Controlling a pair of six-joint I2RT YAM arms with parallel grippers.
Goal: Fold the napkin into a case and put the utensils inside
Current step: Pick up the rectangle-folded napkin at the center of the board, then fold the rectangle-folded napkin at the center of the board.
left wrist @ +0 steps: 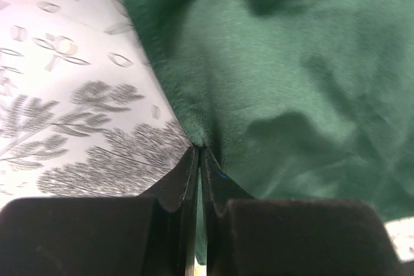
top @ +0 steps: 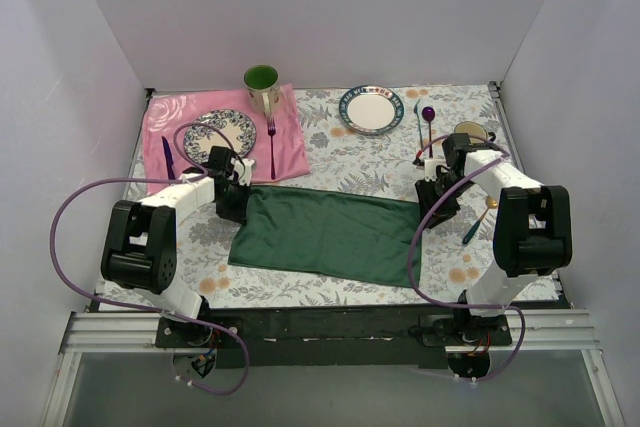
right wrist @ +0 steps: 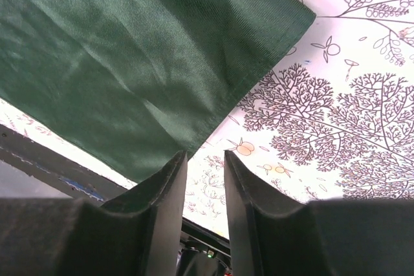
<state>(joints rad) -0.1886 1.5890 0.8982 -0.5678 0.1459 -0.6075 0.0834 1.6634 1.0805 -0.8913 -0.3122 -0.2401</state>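
My left gripper (left wrist: pixel 198 154) is closed tight on the napkin (top: pixel 325 235). It pinches the left edge partway along, and a sliver of green cloth shows between the two pressed fingers. The fabric bunches and rises into soft ridges right at that pinch. Just left of it lies bare floral tablecloth (top: pixel 350 162).

My right gripper (right wrist: pixel 202 158) has its fingers apart and holds nothing. It sits at the napkin's right end, partway along the edge there. The cloth's right edge stops against the tip of one finger, and the gap between the fingers shows only tablecloth.

The napkin lies flat as a long dark green band across the middle of the table in front of both arms. Its right edge runs straight and clean. Its near long edge stops just short of the table's dark front rail (top: pixel 330 324), so there is little room on that side.

Beyond the napkin's far edge a strip of tablecloth is open. The pink cloth (top: pixel 290 142) comes near the napkin's far-left corner but stays apart from it. A white plate (top: pixel 370 110) sits well beyond the far edge.

To the right of the napkin, past my right gripper, a gold-headed utensil (top: pixel 478 224) with a dark green handle lies slanted on the tablecloth, apart from the cloth.
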